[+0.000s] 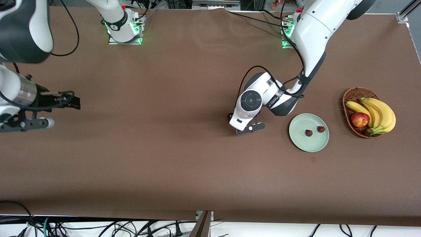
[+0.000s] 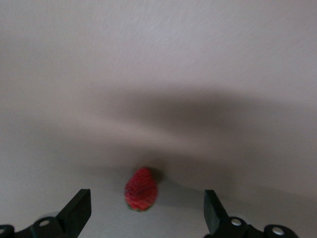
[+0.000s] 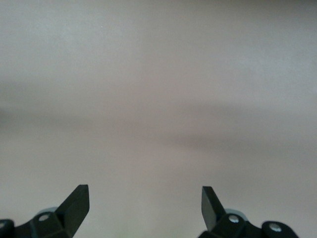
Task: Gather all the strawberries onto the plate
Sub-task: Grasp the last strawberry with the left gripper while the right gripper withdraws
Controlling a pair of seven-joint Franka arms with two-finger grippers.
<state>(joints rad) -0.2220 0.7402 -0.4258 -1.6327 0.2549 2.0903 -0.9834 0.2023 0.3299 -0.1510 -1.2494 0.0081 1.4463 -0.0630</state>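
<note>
Brown table (image 1: 164,158). Pale green plate (image 1: 309,142) beside wicker basket (image 1: 351,98), holding two strawberries (image 1: 309,133). Third red strawberry (image 2: 141,189) between wide-open left gripper (image 2: 147,210) fingers, seen only by left wrist view. Right gripper (image 3: 145,206) moving, spread wide, empty.

Third strawberry (image 2: 141,190): blurred in left wrist view, hidden under left arm in front view. Right gripper (image 1: 62,100): arm cut by frame edge. Apple partly covers banana.

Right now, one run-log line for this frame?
plate: two strawberries in | third strawberry: on table, between open left gripper fingers | right gripper: open, moving
</note>
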